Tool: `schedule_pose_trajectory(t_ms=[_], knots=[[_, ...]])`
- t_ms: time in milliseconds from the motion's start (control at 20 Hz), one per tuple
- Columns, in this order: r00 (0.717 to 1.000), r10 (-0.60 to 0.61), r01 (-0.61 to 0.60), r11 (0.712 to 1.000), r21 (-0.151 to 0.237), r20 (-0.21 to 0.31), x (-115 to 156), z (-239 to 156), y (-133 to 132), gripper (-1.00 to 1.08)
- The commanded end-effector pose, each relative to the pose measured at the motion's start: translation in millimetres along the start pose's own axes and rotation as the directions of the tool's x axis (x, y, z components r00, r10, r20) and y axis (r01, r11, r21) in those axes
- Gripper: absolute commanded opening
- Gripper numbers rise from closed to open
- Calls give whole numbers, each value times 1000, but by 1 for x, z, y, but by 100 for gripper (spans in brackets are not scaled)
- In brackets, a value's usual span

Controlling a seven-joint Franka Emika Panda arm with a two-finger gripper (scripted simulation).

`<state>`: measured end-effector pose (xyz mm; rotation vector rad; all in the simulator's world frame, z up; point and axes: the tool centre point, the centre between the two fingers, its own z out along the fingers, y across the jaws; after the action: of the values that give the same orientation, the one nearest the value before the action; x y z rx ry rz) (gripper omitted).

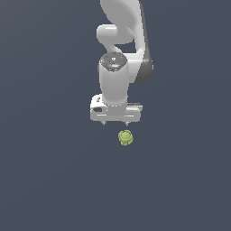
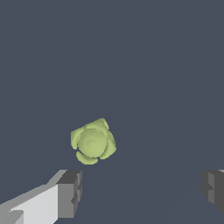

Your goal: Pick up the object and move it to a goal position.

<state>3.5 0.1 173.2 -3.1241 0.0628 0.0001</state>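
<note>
One gripper (image 1: 115, 123), its jaws spread wide and holding nothing, hung above bare grey floor (image 1: 45, 180), with the single yellow-green ball (image 1: 125, 137) lying just outside it at five o'clock.

Arm: white links, wrist pointing straight down in the exterior view.
Gripper (image 1: 116, 123): jaws spread wide, nothing between them.
Fingertips (image 2: 70, 192): dark pads, well apart in the wrist view.

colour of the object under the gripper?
Yellow-green, paler at the centre. The object shows best in the wrist view, lying apart from the open gripper.
</note>
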Motion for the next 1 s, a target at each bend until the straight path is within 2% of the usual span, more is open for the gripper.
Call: schedule_pose_trajectory(t_ms=[0, 500, 950], knots=[[1000, 0, 0, 1000, 0, 0, 0, 0, 0, 100], [999, -44, 44, 999, 17, 9, 1, -3, -14, 100], [996, -89, 89, 996, 11, 8, 1, 8, -17, 100]])
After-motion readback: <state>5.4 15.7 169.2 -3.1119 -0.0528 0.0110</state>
